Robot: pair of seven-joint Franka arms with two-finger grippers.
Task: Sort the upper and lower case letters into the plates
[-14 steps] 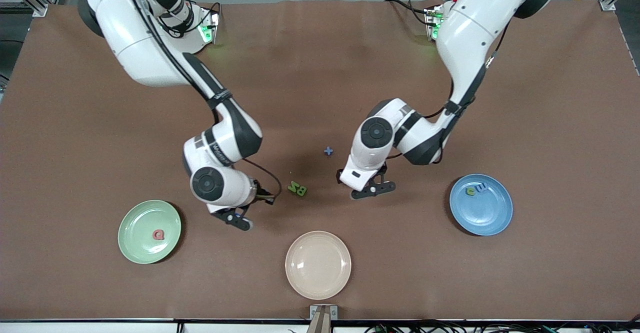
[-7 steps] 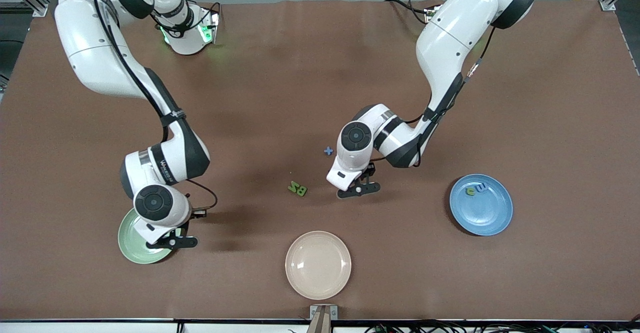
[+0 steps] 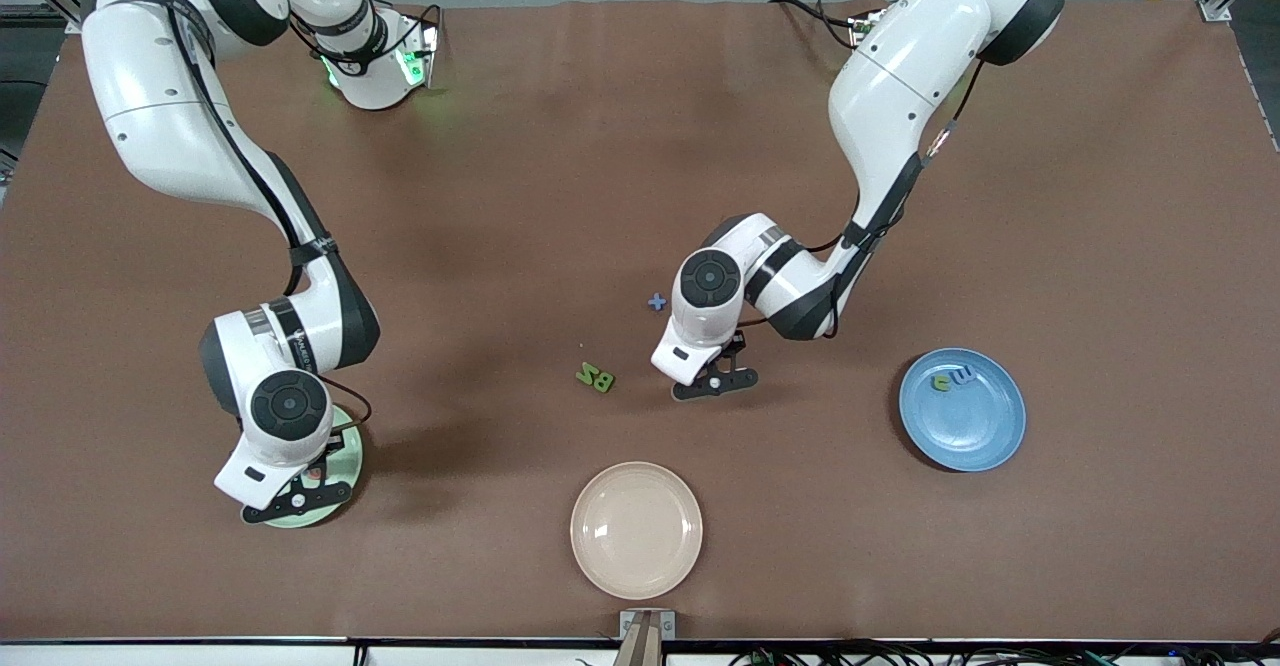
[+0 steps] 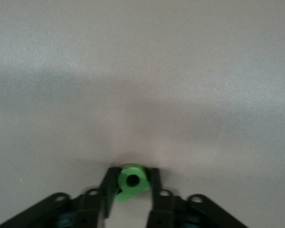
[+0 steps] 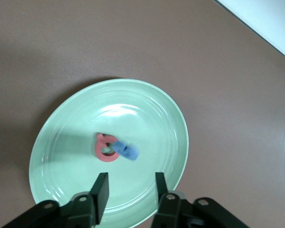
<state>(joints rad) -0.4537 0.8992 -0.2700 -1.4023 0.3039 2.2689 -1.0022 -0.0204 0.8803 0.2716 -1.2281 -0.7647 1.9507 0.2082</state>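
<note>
Letters first, with clock directions taken from the table's middle in the front view. One green letter [image 4: 140, 184] is between the fingers of the left gripper [image 3: 715, 383], which are still closing on both sides of it, right down at the table [image 3: 640, 146] just off centre toward 4 o'clock. The wrist view shows a round shape with a hole, but I can't tell which letter it is.

Around 7 o'clock, close in, there's a green pair [image 3: 595, 378] lying on the cloth and touching each other – one reads like a B. A small blue cross-shaped letter [image 3: 657, 301] sits nearly dead centre, just beside the left arm's wrist.

The right gripper [image 3: 297, 498] hangs over the pale green plate [image 3: 352, 451] out at 8 o'clock. Its fingers [image 5: 102, 187] are spread apart with nothing between them. In that plate a pink-red letter [image 5: 104, 148] lies near the middle, and a blue letter [image 5: 127, 150] overlaps its edge – it's blurred, so I can't say whether it's resting flat.

The blue plate [image 3: 975, 441] is between 3 and 4 o'clock and has two letters in it side by side, a green one [image 3: 942, 381] and a bluish one [image 3: 963, 375]. The cream plate [image 3: 636, 530] is at 6 o'clock, nearest the front camera.
</note>
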